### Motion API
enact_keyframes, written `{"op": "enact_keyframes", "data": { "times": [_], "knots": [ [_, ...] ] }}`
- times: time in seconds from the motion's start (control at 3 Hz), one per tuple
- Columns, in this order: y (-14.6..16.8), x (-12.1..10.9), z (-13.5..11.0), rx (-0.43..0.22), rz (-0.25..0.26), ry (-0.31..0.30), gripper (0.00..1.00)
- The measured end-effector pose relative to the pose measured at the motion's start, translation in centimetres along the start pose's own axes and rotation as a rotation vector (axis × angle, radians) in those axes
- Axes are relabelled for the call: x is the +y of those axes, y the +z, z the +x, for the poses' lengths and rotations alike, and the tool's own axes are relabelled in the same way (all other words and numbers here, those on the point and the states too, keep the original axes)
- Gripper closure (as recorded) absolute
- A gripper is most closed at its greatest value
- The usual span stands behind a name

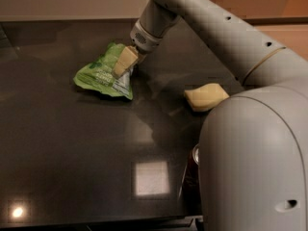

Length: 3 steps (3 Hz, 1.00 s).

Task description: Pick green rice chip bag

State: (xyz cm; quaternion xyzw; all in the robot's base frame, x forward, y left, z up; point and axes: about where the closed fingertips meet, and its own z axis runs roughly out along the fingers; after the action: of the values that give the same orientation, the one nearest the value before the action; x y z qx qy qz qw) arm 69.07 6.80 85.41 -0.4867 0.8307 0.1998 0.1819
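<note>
The green rice chip bag (101, 75) lies on the dark table (72, 153) at the back left, with its white label panel facing right. My gripper (124, 61) comes down from the upper right and is shut on the bag's upper right edge. One tan finger (121, 62) lies across the bag's front; the other is hidden behind the bag. The bag's top edge is pulled up towards the gripper, and its lower part still touches the table.
A pale yellow sponge (206, 96) lies to the right of the bag. A dark red soda can (191, 174) stands at the front right, mostly hidden by my grey body (255, 162). The table's front edge runs along the bottom.
</note>
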Motion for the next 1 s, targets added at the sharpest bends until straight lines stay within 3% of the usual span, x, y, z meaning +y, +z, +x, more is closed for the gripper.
{"op": "enact_keyframes", "data": {
  "times": [0.33, 1.0],
  "knots": [
    [-1.1, 0.5, 0.5, -0.027, -0.036, -0.006, 1.00],
    [-7.1, 3.9, 0.7, -0.127, -0.114, -0.088, 1.00]
  ]
}}
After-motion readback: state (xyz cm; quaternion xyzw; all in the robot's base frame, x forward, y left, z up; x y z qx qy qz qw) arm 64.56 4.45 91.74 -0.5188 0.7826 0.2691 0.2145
